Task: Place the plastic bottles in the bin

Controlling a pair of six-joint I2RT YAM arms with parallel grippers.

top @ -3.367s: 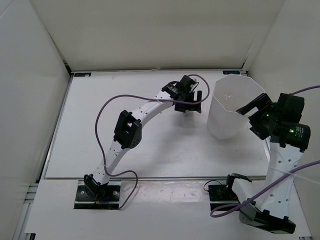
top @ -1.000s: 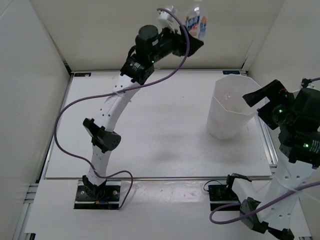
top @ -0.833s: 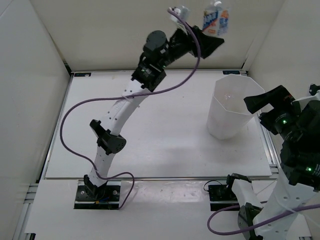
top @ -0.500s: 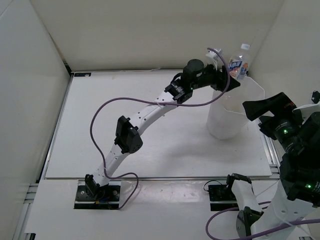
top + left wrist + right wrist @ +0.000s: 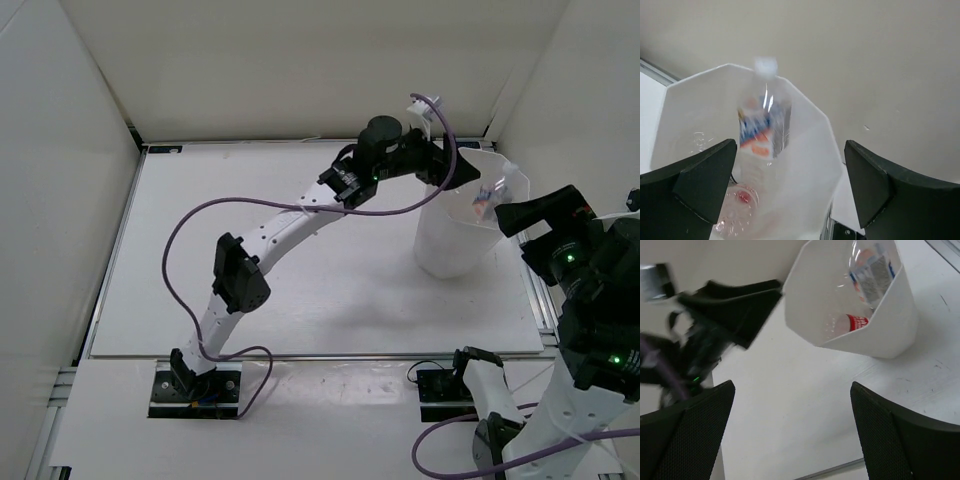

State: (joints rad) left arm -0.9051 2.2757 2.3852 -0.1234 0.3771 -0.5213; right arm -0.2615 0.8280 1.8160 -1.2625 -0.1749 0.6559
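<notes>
Top view: the left arm reaches across the bench (image 5: pixel 300 290) from its base at the near edge, a purple cable (image 5: pixel 200 215) looping beside it, and holds the left claw (image 5: pixel 455 170) above the far-left rim of the bin (image 5: pixel 440 250). The bin stands upright at the far right of the bench.

Left wrist view: the two fingers (image 5: pixel 705 180) are spread wide with nothing between them. They look down into the bin's mouth. One plastic bottle (image 5: pixel 762 125) – white cap, white-orange label – is falling into the bin with its cap uppermost and touches neither finger (its outline is blurred). A second bottle (image 5: pixel 742 197) with a red part lies at the bottom, seen only dimly through the first.

Right wrist view: the right claw (image 5: pixel 792 390) is likewise spread and empty, held off to the bin's right over the bench. From this side the labelled bottle is still falling into the bin and the red-labelled one rests on the floor of the bin.
</notes>
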